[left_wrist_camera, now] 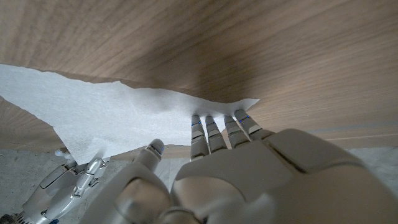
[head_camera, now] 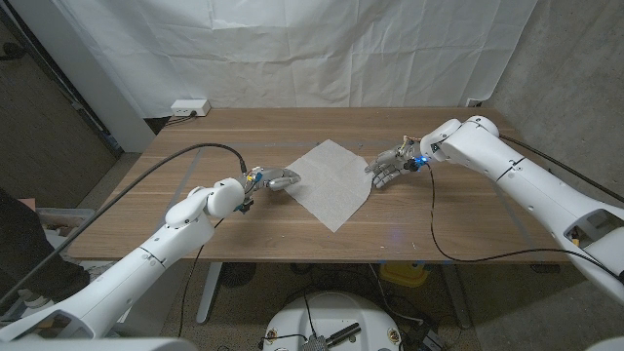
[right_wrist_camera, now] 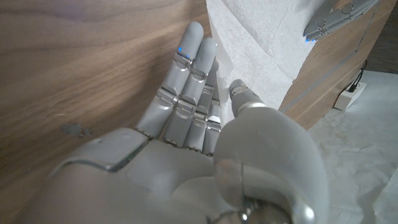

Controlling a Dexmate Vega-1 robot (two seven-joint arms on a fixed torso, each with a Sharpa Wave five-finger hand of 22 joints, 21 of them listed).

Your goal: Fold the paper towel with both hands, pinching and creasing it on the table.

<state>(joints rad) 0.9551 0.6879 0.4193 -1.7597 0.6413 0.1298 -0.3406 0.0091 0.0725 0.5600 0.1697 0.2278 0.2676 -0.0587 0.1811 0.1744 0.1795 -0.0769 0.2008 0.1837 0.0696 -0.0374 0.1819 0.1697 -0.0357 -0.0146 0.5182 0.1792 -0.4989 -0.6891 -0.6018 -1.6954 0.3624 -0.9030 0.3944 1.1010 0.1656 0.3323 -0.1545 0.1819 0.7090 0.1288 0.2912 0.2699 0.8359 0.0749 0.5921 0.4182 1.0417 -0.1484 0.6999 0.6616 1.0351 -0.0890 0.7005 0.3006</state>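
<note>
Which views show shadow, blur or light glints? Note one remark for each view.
Head view: even lighting, sharp; a blue light glints at the right hand. Left wrist view: the left hand looms soft-focused, and a shadow darkens the table above the paper towel. Right wrist view: the near part of the hand is blurred; a blue glint marks the fingers.

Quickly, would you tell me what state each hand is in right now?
Left hand: open, fingertips at the paper towel's corner, no grip.
Right hand: open, fingers extended at the towel's opposite edge, no grip.
</note>
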